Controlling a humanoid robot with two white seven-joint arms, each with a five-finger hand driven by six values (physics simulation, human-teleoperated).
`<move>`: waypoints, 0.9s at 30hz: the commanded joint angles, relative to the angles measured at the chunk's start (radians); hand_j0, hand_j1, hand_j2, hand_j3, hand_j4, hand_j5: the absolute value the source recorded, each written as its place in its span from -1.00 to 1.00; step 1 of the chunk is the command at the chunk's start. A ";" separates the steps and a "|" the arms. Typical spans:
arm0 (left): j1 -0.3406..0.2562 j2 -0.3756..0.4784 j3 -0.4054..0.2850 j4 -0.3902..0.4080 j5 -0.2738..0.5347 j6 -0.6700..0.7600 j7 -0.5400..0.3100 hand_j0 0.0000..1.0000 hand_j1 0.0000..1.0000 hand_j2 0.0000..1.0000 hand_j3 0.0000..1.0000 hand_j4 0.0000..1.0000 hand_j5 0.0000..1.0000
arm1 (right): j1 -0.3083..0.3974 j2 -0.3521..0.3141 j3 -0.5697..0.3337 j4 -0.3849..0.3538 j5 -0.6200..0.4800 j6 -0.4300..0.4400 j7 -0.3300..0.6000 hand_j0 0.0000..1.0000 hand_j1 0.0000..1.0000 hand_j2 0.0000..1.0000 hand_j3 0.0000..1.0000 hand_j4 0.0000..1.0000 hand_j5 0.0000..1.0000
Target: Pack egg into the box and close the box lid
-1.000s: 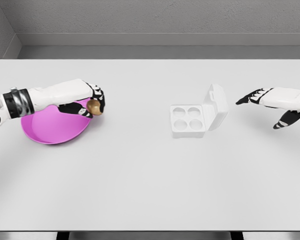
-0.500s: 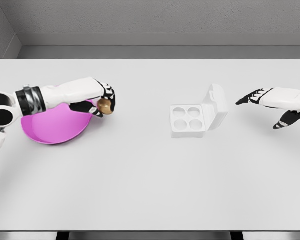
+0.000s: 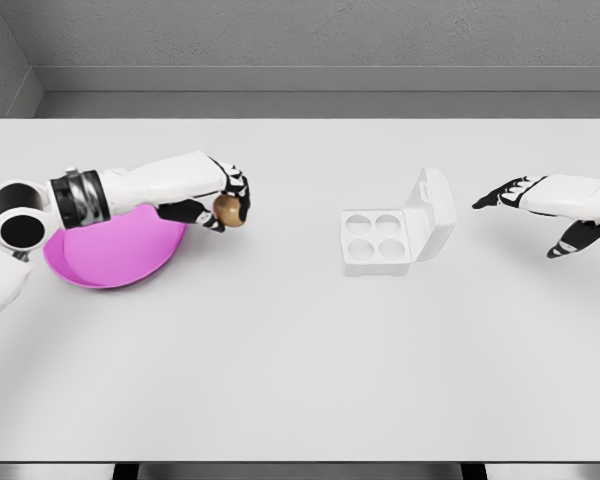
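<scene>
My left hand (image 3: pixel 226 200) is curled around a brown egg (image 3: pixel 228 208), held just past the right rim of the pink plate (image 3: pixel 110 258) and above the table. The white egg box (image 3: pixel 380 240) sits right of centre with its four cups bare and its lid (image 3: pixel 432 212) standing open on the right side. My right hand (image 3: pixel 525 205) hovers to the right of the box, apart from it, fingers spread and holding nothing.
The pink plate lies at the left of the white table (image 3: pixel 300 360), partly under my left forearm. A grey wall (image 3: pixel 300 40) runs behind the table's far edge.
My left hand has carried the egg rightward, from over the plate to just beyond its right rim. The right hand and the box have not moved.
</scene>
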 commanded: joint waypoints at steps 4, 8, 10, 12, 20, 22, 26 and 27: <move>0.000 -0.017 -0.006 0.000 0.007 0.003 0.001 -0.27 -0.27 -0.27 -0.27 -0.27 -0.27 | 0.002 -0.001 -0.001 0.000 -0.006 0.003 0.000 1.00 1.00 1.00 1.00 1.00 1.00; -0.002 -0.032 -0.006 0.000 0.005 0.003 0.001 -0.27 -0.27 -0.27 -0.27 -0.27 -0.27 | 0.002 -0.001 0.000 0.000 -0.004 0.003 0.000 1.00 1.00 1.00 1.00 1.00 1.00; -0.012 -0.034 -0.020 -0.002 0.005 0.003 0.001 -0.27 -0.27 -0.27 -0.27 -0.27 -0.27 | 0.002 -0.001 -0.001 0.000 -0.006 0.003 0.000 1.00 1.00 1.00 1.00 1.00 1.00; -0.020 -0.046 -0.027 -0.002 0.005 0.003 0.001 -0.27 -0.27 -0.27 -0.27 -0.27 -0.27 | 0.002 -0.001 0.000 0.000 -0.006 0.003 0.000 1.00 1.00 1.00 1.00 1.00 1.00; -0.021 -0.061 -0.026 -0.003 -0.002 0.003 0.001 -0.27 -0.27 -0.27 -0.27 -0.27 -0.27 | 0.002 -0.001 0.000 0.000 -0.006 0.003 0.000 1.00 1.00 1.00 1.00 1.00 1.00; -0.021 -0.069 -0.026 -0.005 -0.002 0.003 0.001 -0.27 -0.27 -0.27 -0.27 -0.27 -0.27 | 0.002 -0.001 0.000 0.000 -0.006 0.003 0.000 1.00 1.00 1.00 1.00 1.00 1.00; -0.026 -0.080 -0.027 -0.005 -0.015 0.003 0.001 -0.27 -0.27 -0.27 -0.27 -0.27 -0.27 | 0.002 -0.001 0.000 -0.002 -0.004 0.003 0.000 1.00 1.00 1.00 1.00 1.00 1.00; -0.026 -0.083 -0.027 -0.005 -0.016 0.003 0.001 -0.27 -0.27 -0.27 -0.27 -0.27 -0.27 | 0.002 -0.001 0.000 -0.002 -0.006 0.003 0.000 1.00 1.00 1.00 1.00 1.00 1.00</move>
